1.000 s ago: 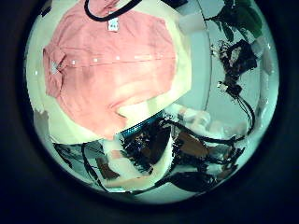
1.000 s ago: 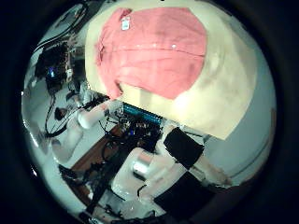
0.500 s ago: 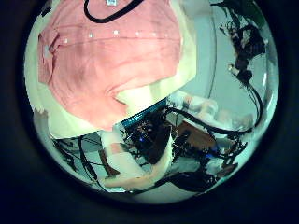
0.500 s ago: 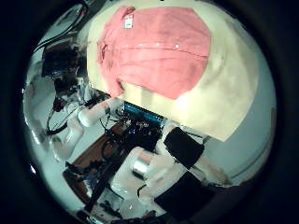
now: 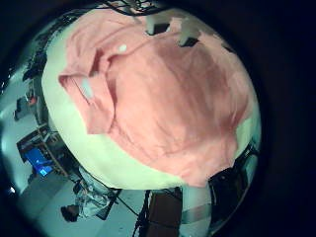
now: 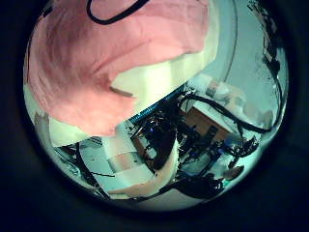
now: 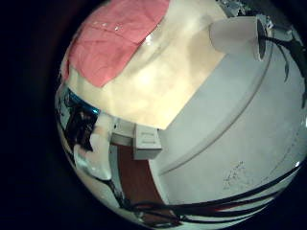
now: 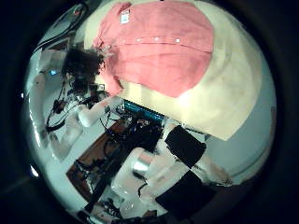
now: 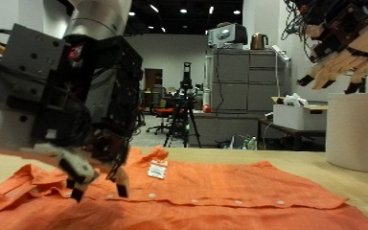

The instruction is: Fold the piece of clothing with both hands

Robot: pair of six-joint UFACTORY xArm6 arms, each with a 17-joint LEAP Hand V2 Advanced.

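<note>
An orange button shirt (image 9: 210, 196) lies spread flat, front up, on the tan table (image 9: 363, 187). My left hand (image 9: 69, 96) hangs low over the collar end of the shirt; its fingers (image 9: 80, 174) point down, relaxed, and their tips are at the cloth without holding it. The shirt (image 5: 168, 94) fills most of the left little finger side view and much of the left thumb side view (image 6: 97, 68). My right hand (image 9: 344, 57) is raised high beside the table, fingers spread, holding nothing. From it the shirt (image 8: 159, 47) looks smaller and farther off, with a strip also in the little finger side view (image 7: 115, 38).
A white label (image 9: 156, 171) lies on the shirt near the collar. A pale round bin (image 9: 359, 129) stands on the table below my right hand. Grey cabinets (image 9: 241, 91) stand behind. Bare table (image 8: 224, 84) borders the shirt's hem side.
The shirt now fills more of the left thumb side view, so the left hand has come closer to it. The right view has shifted only a little.
</note>
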